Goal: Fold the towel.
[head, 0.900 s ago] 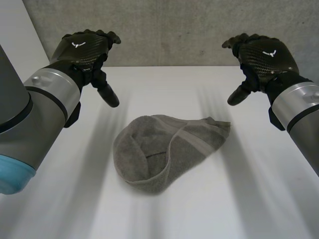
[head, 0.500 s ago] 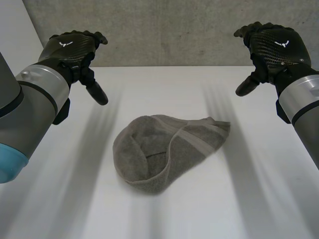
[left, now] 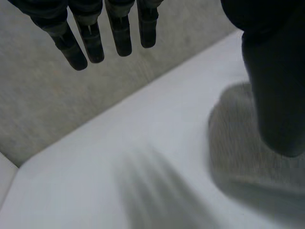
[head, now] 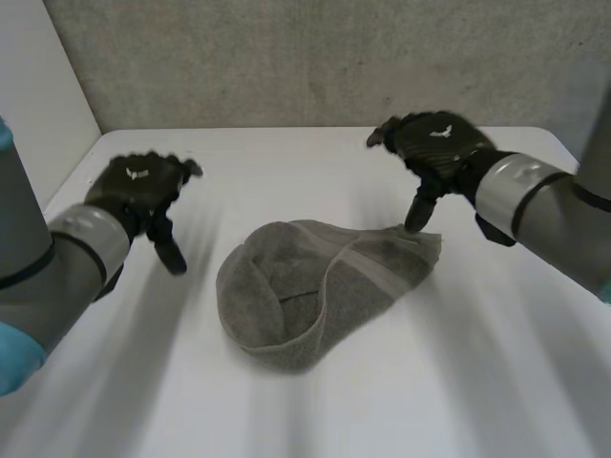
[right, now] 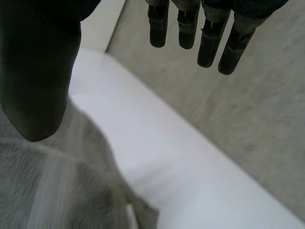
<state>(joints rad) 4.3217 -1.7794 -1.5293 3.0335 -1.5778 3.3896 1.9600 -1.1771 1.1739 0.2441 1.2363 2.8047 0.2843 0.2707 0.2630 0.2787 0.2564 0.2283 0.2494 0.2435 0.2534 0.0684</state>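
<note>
Where the white table (head: 496,382) is seen in the head view, a grey towel (head: 315,291) is found crumpled at its middle. It is rounded on the left and drawn to a point on the right, and is crossed by a paler band. The left hand (head: 138,186) is held apart from it, while the right hand (head: 434,143) is set at the pointed corner, thumb down. In the left wrist view, the left hand (left: 276,71) is shown spread wide, fingers (left: 90,43) straight, nothing gripped, with the towel (left: 238,143) seen past its thumb. In the right wrist view, the right hand (right: 38,86) is likewise spread and empty, the banded towel (right: 62,191) lying under its thumb.
</note>
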